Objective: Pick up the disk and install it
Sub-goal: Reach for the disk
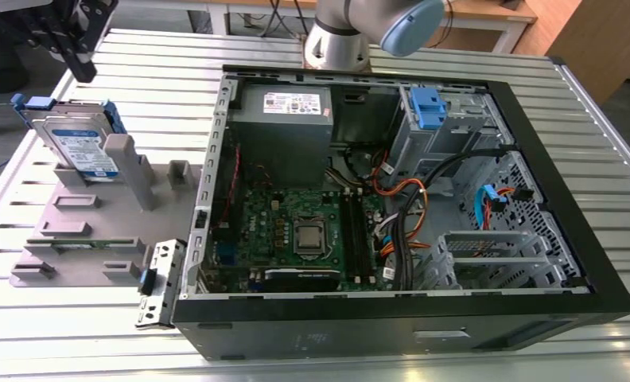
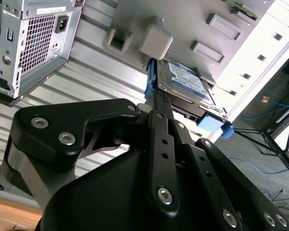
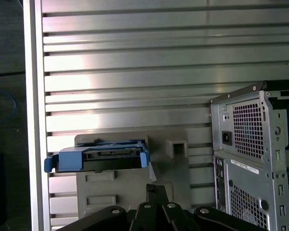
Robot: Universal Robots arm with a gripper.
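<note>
The disk (image 1: 79, 145), with its blue-and-white label, stands on edge in a grey holder (image 1: 87, 219) left of the open computer case (image 1: 569, 239). The hand (image 1: 82, 70) hangs closed and empty above it.

The disk (image 1: 79, 145) stands on its edge, tilted a little, slotted into a grey stand (image 1: 76, 213) on the slatted metal surface (image 1: 71, 350). It sits apart from the open computer case (image 1: 400, 322), on the exterior view's left. It's a flat silver drive with a blue-and-white label and blue plastic rails along its sides. In the first wrist view the disk (image 3: 103, 159) shows edge-on. In the second wrist view the disk (image 2: 185, 82) shows its label.
</note>
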